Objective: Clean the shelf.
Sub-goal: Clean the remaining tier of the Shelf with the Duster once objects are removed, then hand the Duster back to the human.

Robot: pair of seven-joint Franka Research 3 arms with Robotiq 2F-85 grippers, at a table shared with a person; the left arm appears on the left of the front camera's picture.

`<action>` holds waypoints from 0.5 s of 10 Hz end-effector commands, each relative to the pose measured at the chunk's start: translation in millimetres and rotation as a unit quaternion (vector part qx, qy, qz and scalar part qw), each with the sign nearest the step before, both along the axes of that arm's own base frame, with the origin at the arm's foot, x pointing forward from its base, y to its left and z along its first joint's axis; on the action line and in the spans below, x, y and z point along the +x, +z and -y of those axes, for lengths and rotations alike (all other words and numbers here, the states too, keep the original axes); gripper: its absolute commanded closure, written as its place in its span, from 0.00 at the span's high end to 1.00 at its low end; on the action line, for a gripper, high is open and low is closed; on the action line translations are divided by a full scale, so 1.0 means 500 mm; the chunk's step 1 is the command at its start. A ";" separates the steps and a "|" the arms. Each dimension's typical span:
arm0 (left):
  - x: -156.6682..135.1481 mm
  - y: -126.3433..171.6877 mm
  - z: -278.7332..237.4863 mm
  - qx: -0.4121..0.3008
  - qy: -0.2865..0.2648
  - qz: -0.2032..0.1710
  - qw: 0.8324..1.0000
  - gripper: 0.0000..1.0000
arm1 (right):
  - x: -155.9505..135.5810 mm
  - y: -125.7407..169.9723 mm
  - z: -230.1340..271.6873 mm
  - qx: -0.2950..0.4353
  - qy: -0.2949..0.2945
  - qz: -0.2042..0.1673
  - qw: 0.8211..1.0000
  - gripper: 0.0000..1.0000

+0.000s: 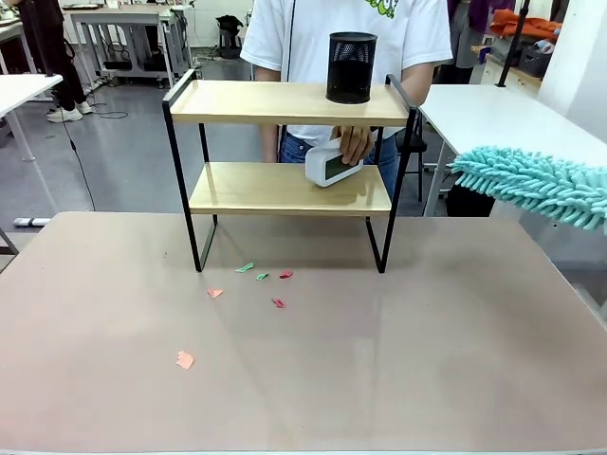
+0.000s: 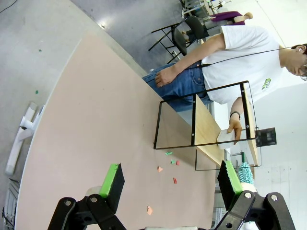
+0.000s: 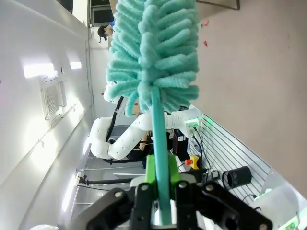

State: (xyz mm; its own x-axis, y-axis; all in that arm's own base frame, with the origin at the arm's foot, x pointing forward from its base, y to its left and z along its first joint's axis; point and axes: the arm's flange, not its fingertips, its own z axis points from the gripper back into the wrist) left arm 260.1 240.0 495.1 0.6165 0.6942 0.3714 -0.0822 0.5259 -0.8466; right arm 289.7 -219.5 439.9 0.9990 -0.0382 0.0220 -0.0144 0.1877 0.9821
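Over at the far middle of the surface (image 1: pixel 446 360) sits the shelf (image 1: pixel 275 102), with a person's hand (image 1: pixel 356 144) on a white gadget (image 1: pixel 330 166) on its lower board. Right tool (image 3: pixel 162 181) is clamped on the teal duster (image 1: pixel 531 185), whose head hangs off to the shelf's right and points at it lengthwise, so I'd say that arm's closer. Left tool (image 2: pixel 171 182) gapes wide, empty.

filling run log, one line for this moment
left tool: open | right tool: shut on duster | shelf: mesh cup on top, person's hand on white device below | table: paper scraps
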 end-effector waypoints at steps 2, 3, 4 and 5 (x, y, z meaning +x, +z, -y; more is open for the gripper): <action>0.000 -0.004 0.002 0.000 -0.005 0.016 1.000 1.00 | 0.000 0.004 0.002 0.001 0.000 0.002 1.000 0.12; 0.000 -0.004 0.002 0.000 -0.005 0.016 1.000 1.00 | 0.000 0.004 0.002 0.001 0.000 0.002 1.000 0.12; 0.000 -0.004 0.002 0.000 -0.005 0.016 1.000 1.00 | 0.000 0.004 0.002 0.001 0.000 0.002 1.000 0.12; 0.000 -0.004 0.002 0.000 -0.005 0.016 1.000 1.00 | 0.000 0.004 0.002 0.001 0.000 0.002 1.000 0.12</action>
